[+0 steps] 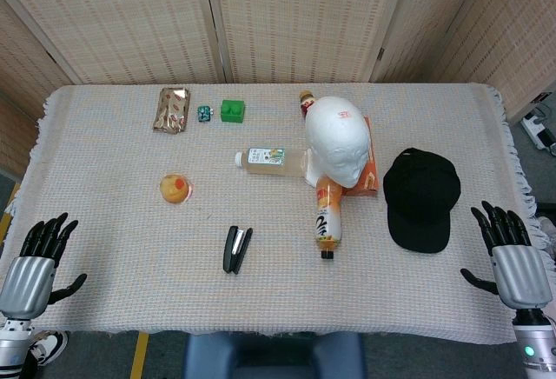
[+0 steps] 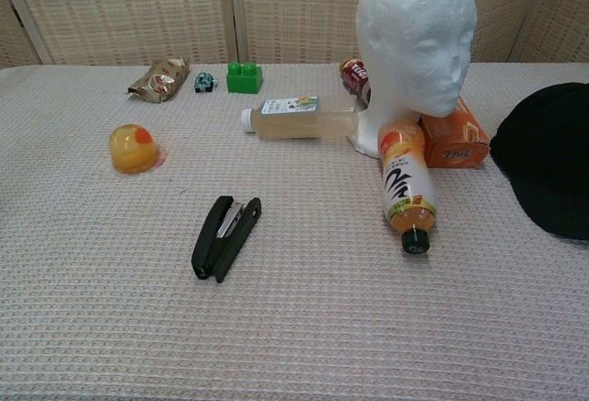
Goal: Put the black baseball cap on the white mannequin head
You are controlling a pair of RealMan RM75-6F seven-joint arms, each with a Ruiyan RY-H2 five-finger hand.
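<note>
Nothing is done yet: the black fabric baseball cap (image 1: 422, 198) lies flat on the desk (image 1: 113, 179) just beside the bare white foam mannequin head (image 1: 339, 139), while the left hand (image 1: 35, 266) and right hand (image 1: 512, 257) wait at the near corners, fingers spread and empty.

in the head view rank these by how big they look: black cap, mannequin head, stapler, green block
1. black baseball cap and white mannequin head: look about alike, and the head stands taller, nearer the camera, so no ranking between them
2. black stapler
3. green block, farthest from the camera
</note>
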